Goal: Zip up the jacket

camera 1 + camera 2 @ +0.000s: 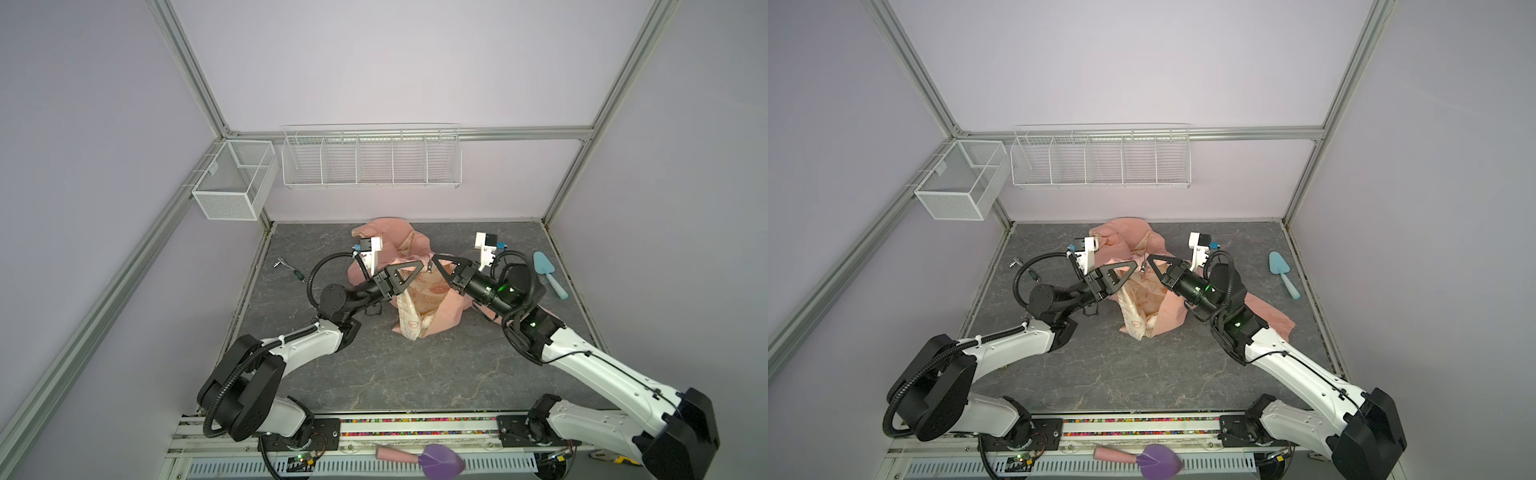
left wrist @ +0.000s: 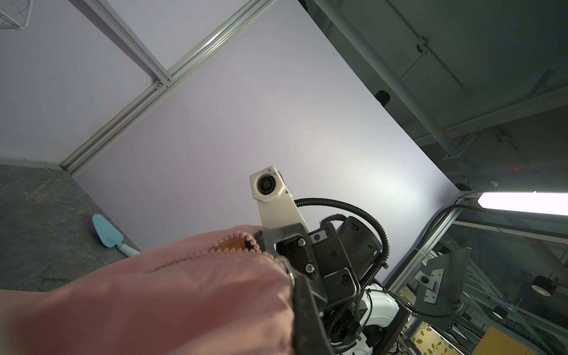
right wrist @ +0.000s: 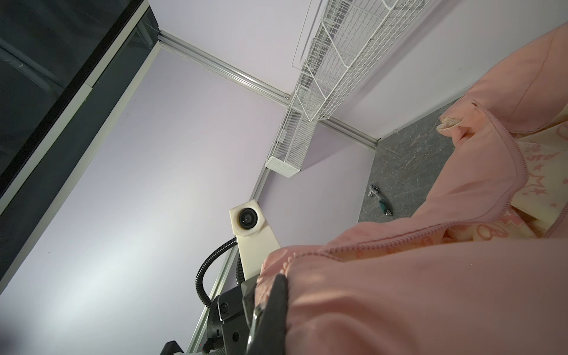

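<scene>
The jacket (image 1: 390, 235) runs near-to-far, open front facing up

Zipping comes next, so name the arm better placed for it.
Right, probably: the small metal zip pull hangs by the right gripper, while the left gripper pins the other edge of the salmon-pink hooded jacket.
</scene>
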`<state>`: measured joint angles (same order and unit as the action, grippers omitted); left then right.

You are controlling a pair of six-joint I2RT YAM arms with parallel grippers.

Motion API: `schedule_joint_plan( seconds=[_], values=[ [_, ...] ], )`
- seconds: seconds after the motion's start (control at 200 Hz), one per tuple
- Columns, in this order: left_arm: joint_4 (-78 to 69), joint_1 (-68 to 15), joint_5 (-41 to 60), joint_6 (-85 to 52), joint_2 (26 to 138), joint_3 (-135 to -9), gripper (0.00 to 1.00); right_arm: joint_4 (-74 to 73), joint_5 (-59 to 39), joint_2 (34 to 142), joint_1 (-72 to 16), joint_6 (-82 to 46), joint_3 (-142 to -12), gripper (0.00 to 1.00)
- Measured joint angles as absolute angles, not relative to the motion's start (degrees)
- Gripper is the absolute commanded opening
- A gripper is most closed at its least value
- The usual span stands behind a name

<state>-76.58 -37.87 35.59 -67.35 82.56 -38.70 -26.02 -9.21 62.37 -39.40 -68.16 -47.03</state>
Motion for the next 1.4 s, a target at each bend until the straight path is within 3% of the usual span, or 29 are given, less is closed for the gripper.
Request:
schedule_joint_plan(
  seconds=[1.4],
  values=[
    [-77.71,-37.89,34.72,-67.48,82.94,-38.09,0.00,-26.98,-6.13,62.06,-40.73,-68.60,-47.05,0.06]
  ],
)
